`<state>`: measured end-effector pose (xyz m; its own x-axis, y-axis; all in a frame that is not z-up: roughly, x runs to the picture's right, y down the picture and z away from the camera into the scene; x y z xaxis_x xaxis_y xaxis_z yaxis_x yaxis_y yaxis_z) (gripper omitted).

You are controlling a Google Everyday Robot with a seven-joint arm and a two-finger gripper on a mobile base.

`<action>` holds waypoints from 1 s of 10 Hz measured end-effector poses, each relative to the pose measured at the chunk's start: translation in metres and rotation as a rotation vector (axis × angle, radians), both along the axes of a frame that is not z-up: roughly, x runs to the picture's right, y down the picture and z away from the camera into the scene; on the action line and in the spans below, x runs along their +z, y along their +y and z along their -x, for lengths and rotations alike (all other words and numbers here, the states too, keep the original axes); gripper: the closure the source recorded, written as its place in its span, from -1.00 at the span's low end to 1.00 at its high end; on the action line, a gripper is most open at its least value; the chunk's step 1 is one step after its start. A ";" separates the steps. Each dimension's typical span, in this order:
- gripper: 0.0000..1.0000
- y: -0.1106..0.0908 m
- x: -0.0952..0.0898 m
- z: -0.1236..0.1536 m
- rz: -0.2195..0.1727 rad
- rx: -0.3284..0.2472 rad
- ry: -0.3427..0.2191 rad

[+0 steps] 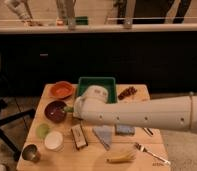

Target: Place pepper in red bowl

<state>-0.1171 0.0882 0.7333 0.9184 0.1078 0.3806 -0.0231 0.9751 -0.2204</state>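
The red bowl (61, 90) sits shallow and orange-red at the table's back left. My arm reaches in from the right, and its wrist hides most of the gripper (72, 110). The gripper is beside the right rim of the dark maroon bowl (54, 111), in front of and to the right of the red bowl. A short green tip of the pepper (67, 108) pokes out of the arm's end, and the gripper is shut on it. The rest of the pepper is hidden.
A green tray (96, 85) stands behind the arm, with a dark snack pile (127, 92) to its right. Along the front are a pale green bowl (42, 131), a white bowl (54, 141), a metal cup (30, 152), a wrapped bar (79, 136), cloths (104, 135), a yellow item (121, 157) and a fork (152, 154).
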 end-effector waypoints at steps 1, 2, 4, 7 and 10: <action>1.00 -0.008 0.008 0.007 -0.004 -0.022 -0.001; 1.00 -0.016 0.017 0.015 -0.008 -0.044 0.000; 1.00 -0.033 0.041 0.033 -0.017 -0.076 0.006; 1.00 -0.059 0.075 0.068 -0.038 -0.088 0.008; 1.00 -0.077 0.097 0.093 -0.032 -0.083 -0.014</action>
<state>-0.2101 0.0109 0.8304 0.9183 0.0187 0.3954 0.0612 0.9801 -0.1886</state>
